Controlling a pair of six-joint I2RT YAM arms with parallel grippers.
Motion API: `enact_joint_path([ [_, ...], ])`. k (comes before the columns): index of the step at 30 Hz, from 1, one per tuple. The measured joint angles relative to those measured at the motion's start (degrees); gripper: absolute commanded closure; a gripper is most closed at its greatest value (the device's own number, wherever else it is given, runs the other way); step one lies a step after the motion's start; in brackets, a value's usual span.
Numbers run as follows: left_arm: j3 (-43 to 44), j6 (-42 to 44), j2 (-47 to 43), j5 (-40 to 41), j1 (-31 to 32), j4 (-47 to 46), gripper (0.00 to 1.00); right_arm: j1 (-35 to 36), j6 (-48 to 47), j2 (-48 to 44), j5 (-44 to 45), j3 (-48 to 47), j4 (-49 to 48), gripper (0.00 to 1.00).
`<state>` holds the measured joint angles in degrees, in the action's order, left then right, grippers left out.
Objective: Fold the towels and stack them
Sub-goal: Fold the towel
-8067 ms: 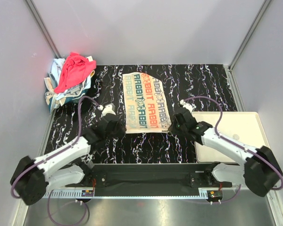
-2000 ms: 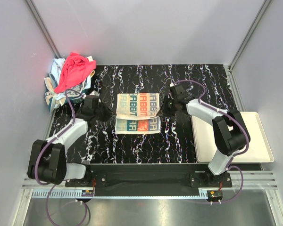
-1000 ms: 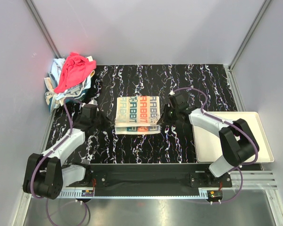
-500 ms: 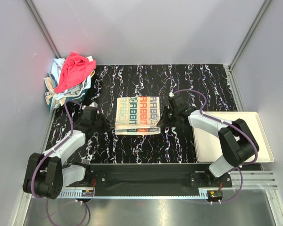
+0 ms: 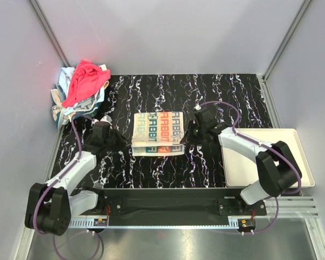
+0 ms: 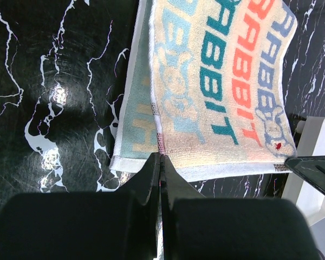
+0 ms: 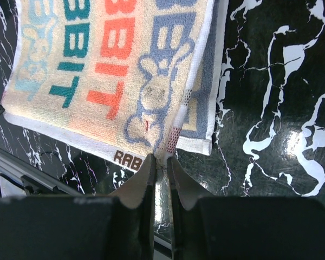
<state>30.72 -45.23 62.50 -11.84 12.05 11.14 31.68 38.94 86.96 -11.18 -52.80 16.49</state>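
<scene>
The cream towel with coloured block letters (image 5: 158, 131) lies folded in half on the black marbled table. My left gripper (image 5: 125, 144) is shut on the top layer's edge at the towel's near left side; in the left wrist view the jaws (image 6: 160, 158) pinch the edge of the towel (image 6: 222, 81). My right gripper (image 5: 184, 142) is shut on the near right corner; in the right wrist view the jaws (image 7: 161, 158) pinch the towel (image 7: 108, 65) by its corner. A pile of towels (image 5: 82, 86), pink-red on top, sits at the back left.
A flat cream tray (image 5: 271, 160) lies at the right of the table, beside the right arm. Grey walls close in the back and both sides. The black mounting rail (image 5: 168, 201) runs along the near edge.
The towel, spread flat at first, is now folded in half. Over the last second both grippers have stayed at its near corners, with only slight shifts of the arms.
</scene>
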Motion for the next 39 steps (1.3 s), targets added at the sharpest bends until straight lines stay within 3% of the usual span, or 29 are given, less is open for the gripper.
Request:
enact_joint_path([
  [7, -3.1, 0.0, 0.0, -0.2, 0.0, -1.0, 1.00, 1.8, 0.9, 0.8, 0.0, 3.5, -2.3, 0.99],
  [13, -7.6, 0.0, 3.5, -1.7, 0.0, -4.0, 0.96, 2.5, 1.9, 4.8, -0.3, 6.8, -5.3, 0.82],
  [17, -8.9, 0.2, 4.7, -2.2, 0.1, -4.9, 0.84, 2.5, 2.0, 5.0, -0.3, 7.2, -5.7, 0.67],
  [23, -8.9, 1.0, 3.8, -1.8, 0.1, -4.2, 0.61, 2.5, 1.9, 4.6, -0.2, 7.2, -5.6, 0.59],
  [27, -6.7, 1.2, 0.5, 0.3, 0.1, -0.4, 0.55, 2.5, 1.0, 2.3, 1.6, 7.0, -2.7, 0.54],
  [33, 4.9, 1.5, 2.5, 5.4, 0.1, 1.2, 0.51, 2.4, -3.2, 1.3, 8.0, -2.2, 5.2, 0.51],
  [39, 14.7, 3.2, 15.4, 6.2, 0.0, -6.9, 0.53, -1.2, -7.7, 10.4, 10.1, -19.5, 5.8, 0.65],
])
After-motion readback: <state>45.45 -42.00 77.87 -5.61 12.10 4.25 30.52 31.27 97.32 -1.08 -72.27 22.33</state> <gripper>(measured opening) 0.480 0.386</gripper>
